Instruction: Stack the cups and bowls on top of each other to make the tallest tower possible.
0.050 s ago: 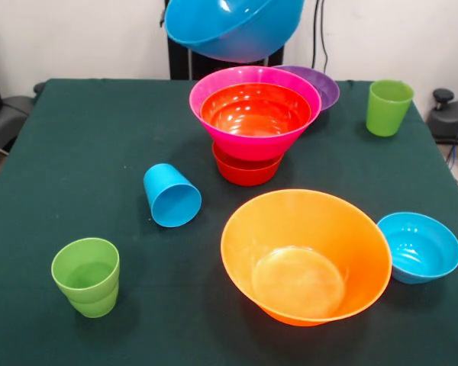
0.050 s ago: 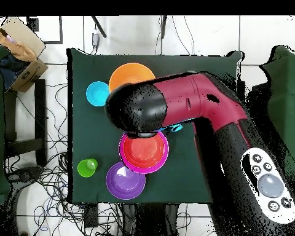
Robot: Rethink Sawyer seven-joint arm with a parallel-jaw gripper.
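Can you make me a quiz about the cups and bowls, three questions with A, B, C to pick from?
1. Where is the purple bowl? A) just behind the pink bowl B) on the floor C) up in the air
2. How many green cups are there? A) one B) two C) four
3. How is the sky blue cup? A) upright B) lying on its side C) upside down

Answers: 1 A, it peeks out behind the pink rim. 2 B, one stands at each side. 3 B, its mouth faces sideways.

Green-clothed table [image 1: 76,137]: scattered cups [image 1: 172,195] and bowls [image 1: 305,255].
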